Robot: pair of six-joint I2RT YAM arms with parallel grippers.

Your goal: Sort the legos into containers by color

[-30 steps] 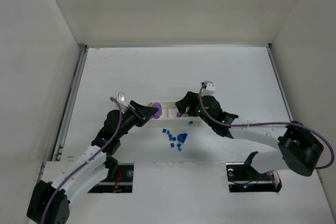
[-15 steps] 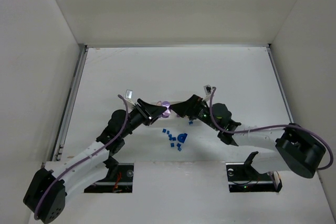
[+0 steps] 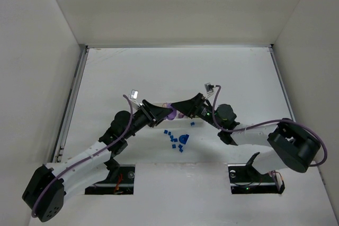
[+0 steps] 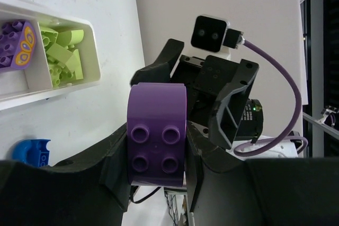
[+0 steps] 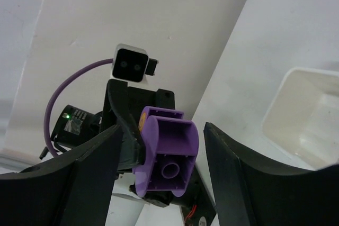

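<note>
Purple plastic, a rounded four-stud lego brick (image 4: 157,130) is clamped in the narrowly set fingers of the left gripper (image 3: 165,111), lifted off the white surface (image 3: 238,78) near the long white three-compartment tray (image 4: 94,46). The right gripper (image 3: 181,108) faces it tip to tip, its fingers parted either side of the brick with a gap showing, holding nothing. A handover looks likely, and it turns on the brick lying squarely between those open fingers, hollow underside toward the right wrist.
</note>
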